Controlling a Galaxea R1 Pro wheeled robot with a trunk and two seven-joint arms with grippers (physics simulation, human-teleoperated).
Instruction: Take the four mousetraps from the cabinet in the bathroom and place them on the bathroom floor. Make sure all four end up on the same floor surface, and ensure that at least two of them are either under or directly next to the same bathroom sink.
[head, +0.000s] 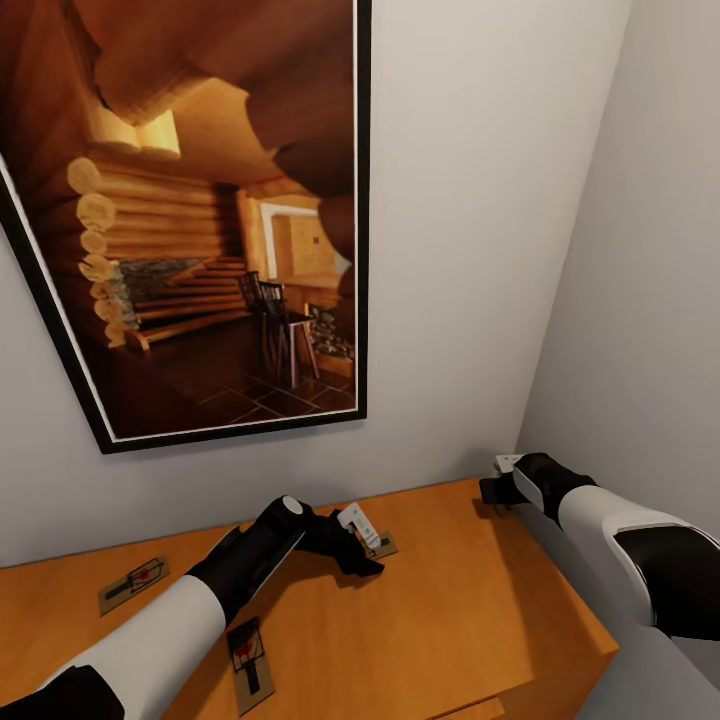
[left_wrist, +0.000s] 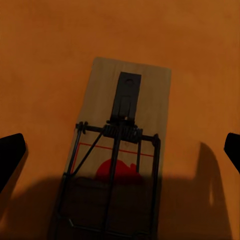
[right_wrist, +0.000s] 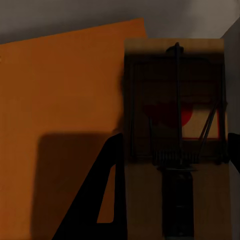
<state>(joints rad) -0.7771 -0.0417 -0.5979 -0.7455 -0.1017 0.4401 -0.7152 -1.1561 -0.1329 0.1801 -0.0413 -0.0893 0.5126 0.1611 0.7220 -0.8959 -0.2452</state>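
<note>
Several mousetraps are in sight on or over the orange-brown cabinet (head: 470, 600). My left gripper (head: 362, 548) hangs open just above one mousetrap (head: 384, 547); in the left wrist view that trap (left_wrist: 131, 105) lies flat on the wood between the two black fingertips (left_wrist: 11, 154), which stand wide apart. My right gripper (head: 497, 482) is near the cabinet's back right corner, shut on another mousetrap (head: 507, 462). The right wrist view shows this trap (right_wrist: 175, 65) gripped between the fingers (right_wrist: 107, 200) and lifted off the top. Two more traps lie at the left (head: 133, 583) and the front (head: 248, 662).
A large framed picture of a log cabin room (head: 200, 230) hangs on the white wall behind the cabinet. A second wall (head: 640, 300) closes in on the right, right by the cabinet's right edge. Bare wood lies between the two arms.
</note>
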